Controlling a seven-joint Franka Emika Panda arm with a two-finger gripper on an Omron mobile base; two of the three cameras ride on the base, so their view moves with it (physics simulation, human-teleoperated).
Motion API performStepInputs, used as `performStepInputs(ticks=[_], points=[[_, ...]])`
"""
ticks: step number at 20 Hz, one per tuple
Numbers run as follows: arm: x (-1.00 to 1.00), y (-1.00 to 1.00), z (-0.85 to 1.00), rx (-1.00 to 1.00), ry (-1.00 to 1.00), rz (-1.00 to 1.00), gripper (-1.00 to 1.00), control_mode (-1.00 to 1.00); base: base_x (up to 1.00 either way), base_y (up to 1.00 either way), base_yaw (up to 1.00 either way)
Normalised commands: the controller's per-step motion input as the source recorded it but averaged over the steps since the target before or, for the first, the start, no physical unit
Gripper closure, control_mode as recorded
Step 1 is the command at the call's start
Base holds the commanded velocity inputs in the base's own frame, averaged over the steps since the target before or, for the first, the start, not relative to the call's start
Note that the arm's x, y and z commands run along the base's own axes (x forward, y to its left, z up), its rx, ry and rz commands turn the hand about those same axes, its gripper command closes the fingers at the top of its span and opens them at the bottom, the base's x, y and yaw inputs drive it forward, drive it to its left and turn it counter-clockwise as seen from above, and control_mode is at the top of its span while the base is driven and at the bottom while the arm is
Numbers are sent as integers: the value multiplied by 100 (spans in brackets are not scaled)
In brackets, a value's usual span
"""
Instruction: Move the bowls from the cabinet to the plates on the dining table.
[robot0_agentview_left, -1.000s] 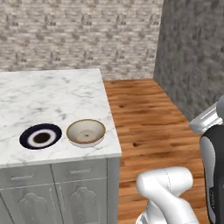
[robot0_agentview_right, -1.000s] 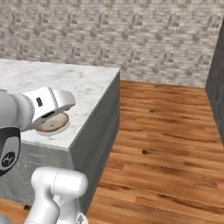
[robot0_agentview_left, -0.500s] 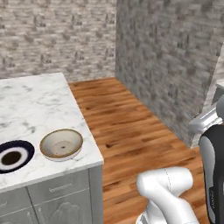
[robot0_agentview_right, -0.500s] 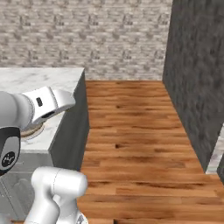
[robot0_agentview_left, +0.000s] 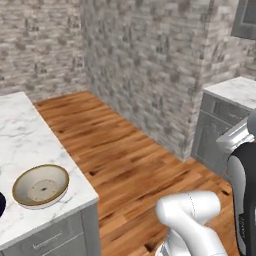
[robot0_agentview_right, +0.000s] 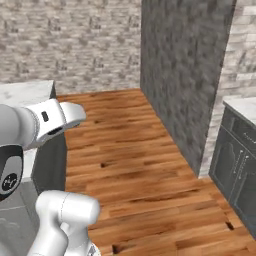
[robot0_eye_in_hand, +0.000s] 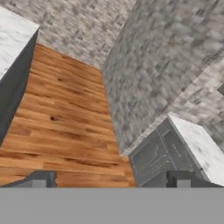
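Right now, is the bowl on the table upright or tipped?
Upright: the bowl sits on the table, cream inside facing up, empty.

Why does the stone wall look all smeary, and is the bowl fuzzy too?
Hand view: the stone wall is smeared and soft, its stones run together. Left base view: the bowl on the dining table is fairly crisp, evenly lit, without glare. Right base view: the wall is grainy, the wooden floor sharper.

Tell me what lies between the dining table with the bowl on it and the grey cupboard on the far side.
Bare wooden floor, in the left base view, separates the dining table, holding the bowl, from the grey cupboard.
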Motion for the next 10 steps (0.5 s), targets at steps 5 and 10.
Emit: performStepInputs(ticks=[5, 10], points=[[0, 0, 0, 0, 0, 0, -100, 100, 0, 0, -41], [0, 0, 0, 0, 0, 0, -100, 100, 0, -1, -41]])
